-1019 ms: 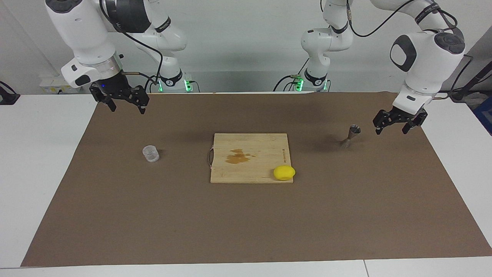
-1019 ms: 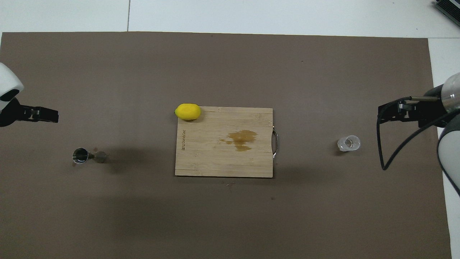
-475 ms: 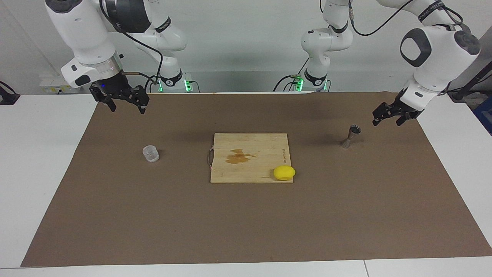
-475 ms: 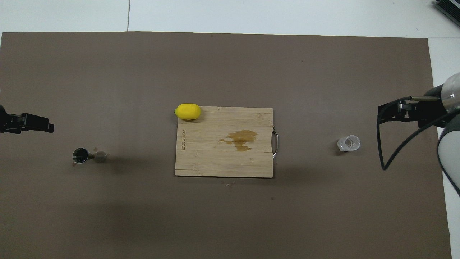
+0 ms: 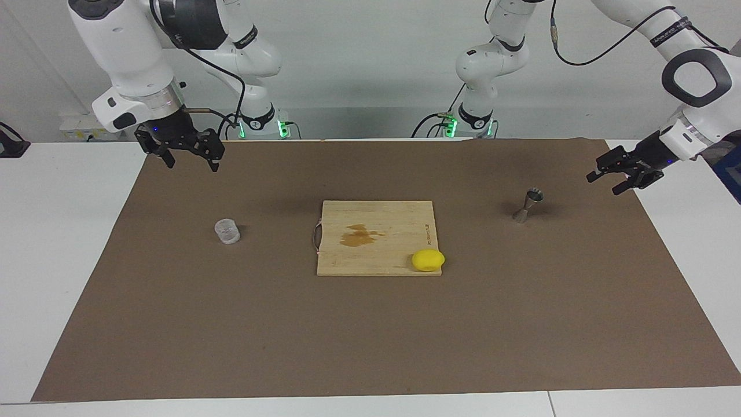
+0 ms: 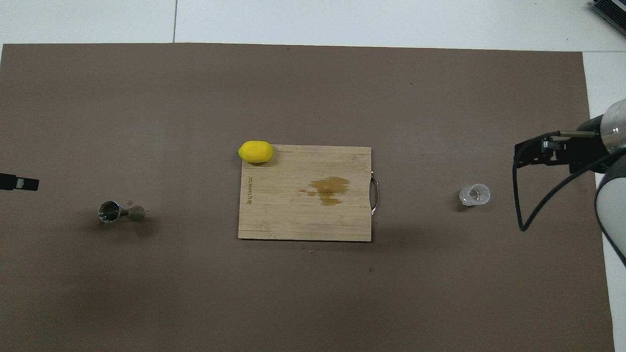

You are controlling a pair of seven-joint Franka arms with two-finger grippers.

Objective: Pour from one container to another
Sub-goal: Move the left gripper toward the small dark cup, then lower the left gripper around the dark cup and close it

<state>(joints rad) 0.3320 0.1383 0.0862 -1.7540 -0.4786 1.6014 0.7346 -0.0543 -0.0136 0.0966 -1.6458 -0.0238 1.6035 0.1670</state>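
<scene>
The small clear ribbed cup point(image 5: 227, 231) point(image 6: 474, 194) stands upright on the brown mat toward the right arm's end. Upright toward the left arm's end is the silver hourglass jigger point(image 5: 528, 205) point(image 6: 120, 211). My right gripper point(image 5: 193, 167) point(image 6: 519, 155) hangs open and empty over the mat, off to the side of the cup and apart from it. My left gripper point(image 5: 602, 185) is open and empty in the air over the mat's edge, well clear of the jigger. Only its tip point(image 6: 19, 183) shows in the overhead view.
A wooden cutting board point(image 5: 399, 220) point(image 6: 274, 215) with a brown stain point(image 5: 359, 235) lies mid-mat between the two containers. A yellow lemon point(image 5: 428, 260) point(image 6: 256, 151) rests at the board's corner that is farther from the robots, on the jigger's side.
My left gripper has swung away from the jigger toward the table's edge at the left arm's end. The right arm, cup and jigger have not moved.
</scene>
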